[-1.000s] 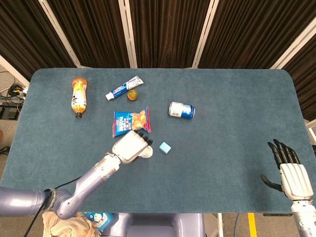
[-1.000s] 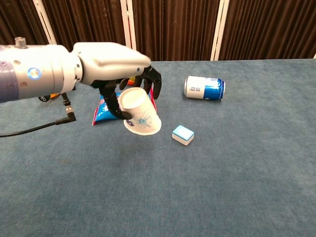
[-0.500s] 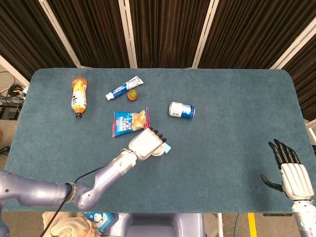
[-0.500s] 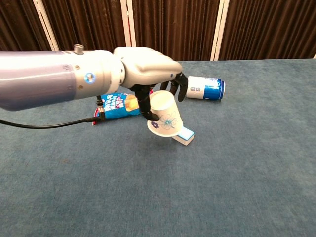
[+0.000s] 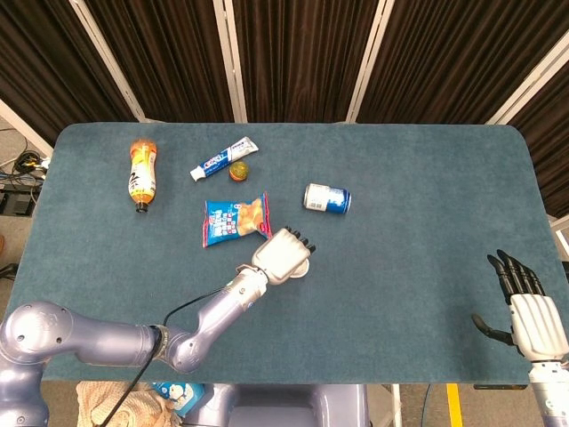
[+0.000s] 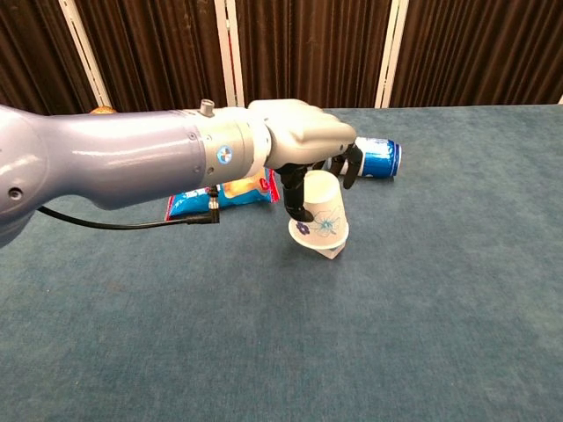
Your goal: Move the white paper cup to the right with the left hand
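Observation:
My left hand (image 6: 303, 148) grips the white paper cup (image 6: 320, 215) from above, mouth down, just off the blue cloth. In the head view the left hand (image 5: 284, 255) covers most of the cup, and only the cup's rim (image 5: 303, 269) shows at its right side. The cup hangs over the small blue-and-white block, of which only a white corner (image 6: 333, 253) shows beneath the rim. My right hand (image 5: 526, 311) is held above the near right corner of the table, fingers apart, holding nothing.
A blue can (image 5: 327, 198) lies on its side just beyond the cup. A snack bag (image 5: 235, 219) lies to the left of my left hand. Farther back are a toothpaste tube (image 5: 223, 158), a small orange ball (image 5: 238, 171) and an orange bottle (image 5: 142, 173).
My left hand has carried the cup to the right, from beside the snack bag to above the small block, and the cup has turned more upright, mouth down. The right hand stayed put.

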Controlling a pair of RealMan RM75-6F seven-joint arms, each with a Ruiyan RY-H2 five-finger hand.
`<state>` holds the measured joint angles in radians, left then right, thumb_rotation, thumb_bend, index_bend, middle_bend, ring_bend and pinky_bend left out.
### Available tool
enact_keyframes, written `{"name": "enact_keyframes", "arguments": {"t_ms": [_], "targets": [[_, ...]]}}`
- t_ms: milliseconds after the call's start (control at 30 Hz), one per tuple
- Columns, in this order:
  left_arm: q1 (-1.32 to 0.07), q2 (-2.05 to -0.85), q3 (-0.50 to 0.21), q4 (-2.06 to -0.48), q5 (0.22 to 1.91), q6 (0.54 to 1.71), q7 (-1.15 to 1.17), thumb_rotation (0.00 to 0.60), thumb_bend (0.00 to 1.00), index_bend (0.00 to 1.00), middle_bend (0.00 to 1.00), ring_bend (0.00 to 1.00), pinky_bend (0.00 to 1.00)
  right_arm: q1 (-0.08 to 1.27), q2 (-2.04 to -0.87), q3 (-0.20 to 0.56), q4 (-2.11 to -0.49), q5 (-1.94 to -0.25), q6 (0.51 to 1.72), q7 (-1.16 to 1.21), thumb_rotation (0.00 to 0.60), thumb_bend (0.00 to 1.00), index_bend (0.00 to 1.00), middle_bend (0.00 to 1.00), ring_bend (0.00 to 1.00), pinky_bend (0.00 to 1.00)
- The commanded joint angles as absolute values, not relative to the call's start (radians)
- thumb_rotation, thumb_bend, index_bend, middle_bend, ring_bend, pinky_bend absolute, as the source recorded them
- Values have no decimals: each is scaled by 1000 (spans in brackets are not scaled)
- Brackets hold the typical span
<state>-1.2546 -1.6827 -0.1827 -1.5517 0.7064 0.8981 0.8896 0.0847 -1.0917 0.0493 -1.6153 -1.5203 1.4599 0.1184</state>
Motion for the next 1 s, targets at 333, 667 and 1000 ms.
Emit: {"name": "enact_keyframes", "arguments": {"t_ms": [333,667,1000], "targets": [[-1290,-1729,-170,-1510,659,900,898,600,205,278,260,219,306,86,-1090,51,-1618,-1522,1460,125,600,237,0,0,0,89],[-1305,-1735,-161,-1517,644,919,913,600,135,89,74,70,168,85,-1088,50,-1619,-1524,1462,130,600,237,0,0,0,90],[-1207,-1584,-154,-1743,740,1099,861,600,118,86,64,70,167,83,-1085,46,-1615,-1516,1452,125,600,238,0,0,0,90]]}}
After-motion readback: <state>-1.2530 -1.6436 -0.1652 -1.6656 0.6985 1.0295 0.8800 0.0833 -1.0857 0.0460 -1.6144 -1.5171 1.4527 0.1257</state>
